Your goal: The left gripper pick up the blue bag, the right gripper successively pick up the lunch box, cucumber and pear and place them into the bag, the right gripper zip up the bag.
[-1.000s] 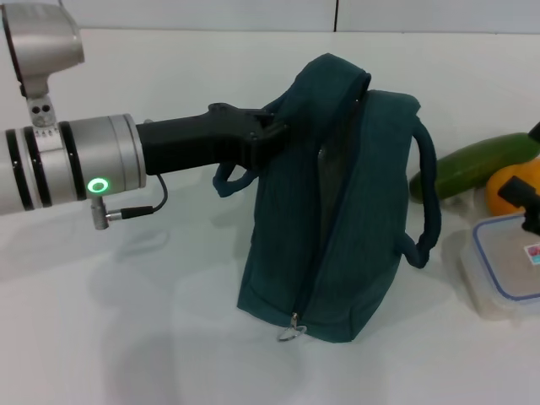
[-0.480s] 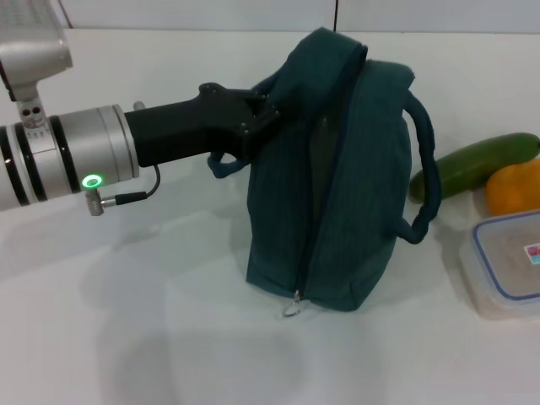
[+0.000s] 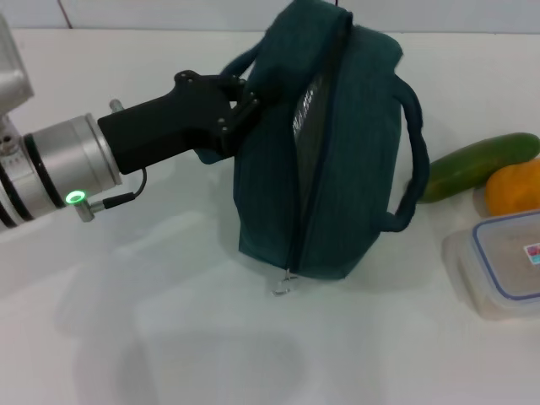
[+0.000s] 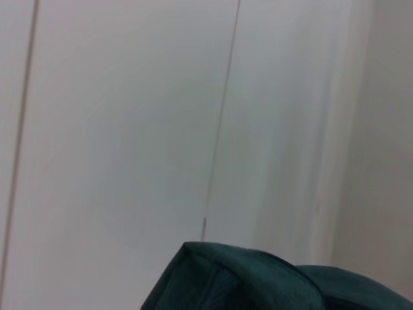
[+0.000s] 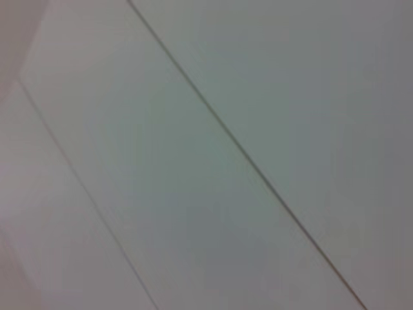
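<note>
The blue bag (image 3: 337,160) hangs lifted off the table in the head view, its zipper partly open with silver lining showing and the ring pull (image 3: 281,285) dangling at the bottom. My left gripper (image 3: 245,99) is shut on the bag's upper left edge beside a loop handle. The bag's top also shows in the left wrist view (image 4: 258,284). The cucumber (image 3: 477,164), the pear (image 3: 515,187) and the lunch box (image 3: 502,261) lie on the table right of the bag. The right gripper is out of view.
The white table (image 3: 169,337) stretches in front of and left of the bag. The second bag handle (image 3: 413,152) hangs toward the cucumber. The right wrist view shows only a plain pale surface with seams.
My left gripper has lifted the bag and drawn it left and up. The right gripper, at the right edge one second ago, has left the view.
</note>
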Controlling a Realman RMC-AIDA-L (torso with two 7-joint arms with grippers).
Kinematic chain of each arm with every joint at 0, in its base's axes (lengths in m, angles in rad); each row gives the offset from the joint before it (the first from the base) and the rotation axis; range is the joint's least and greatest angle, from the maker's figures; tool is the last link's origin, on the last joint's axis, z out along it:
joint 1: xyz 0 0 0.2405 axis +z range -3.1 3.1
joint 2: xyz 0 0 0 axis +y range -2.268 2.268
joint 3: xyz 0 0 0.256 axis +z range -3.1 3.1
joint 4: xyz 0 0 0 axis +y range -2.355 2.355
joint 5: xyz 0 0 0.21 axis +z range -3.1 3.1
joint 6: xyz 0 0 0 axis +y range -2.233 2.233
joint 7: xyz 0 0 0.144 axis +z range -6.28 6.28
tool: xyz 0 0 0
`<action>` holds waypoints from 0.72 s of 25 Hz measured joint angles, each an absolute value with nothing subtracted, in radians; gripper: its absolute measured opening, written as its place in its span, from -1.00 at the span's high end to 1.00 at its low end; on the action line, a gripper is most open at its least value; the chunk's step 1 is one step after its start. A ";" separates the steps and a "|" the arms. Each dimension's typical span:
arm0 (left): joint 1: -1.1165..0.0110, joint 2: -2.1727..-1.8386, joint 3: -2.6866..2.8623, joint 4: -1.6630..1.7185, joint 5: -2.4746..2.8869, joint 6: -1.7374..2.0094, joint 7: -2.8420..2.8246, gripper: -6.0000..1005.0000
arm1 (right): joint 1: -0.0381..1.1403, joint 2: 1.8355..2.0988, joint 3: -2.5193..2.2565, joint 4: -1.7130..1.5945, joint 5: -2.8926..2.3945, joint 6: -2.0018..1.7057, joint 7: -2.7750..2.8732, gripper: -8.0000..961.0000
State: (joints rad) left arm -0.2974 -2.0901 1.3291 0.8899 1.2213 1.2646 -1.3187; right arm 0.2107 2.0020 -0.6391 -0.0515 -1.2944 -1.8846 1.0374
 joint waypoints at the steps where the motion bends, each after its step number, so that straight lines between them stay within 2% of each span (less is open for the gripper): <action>1: -0.297 -2.090 1.330 0.858 1.186 1.273 -1.269 0.91 | 0.196 2.001 -0.642 -0.051 -1.296 -1.887 1.044 -0.82; 10: -0.324 -2.088 1.338 0.783 1.147 1.287 -1.187 0.91 | 0.037 1.973 -0.629 -0.049 -1.281 -1.872 1.159 -0.82; 18: -0.361 -2.085 1.335 0.822 1.251 1.282 -1.282 0.91 | 0.000 1.953 -0.546 -0.048 -1.274 -1.811 1.282 -0.81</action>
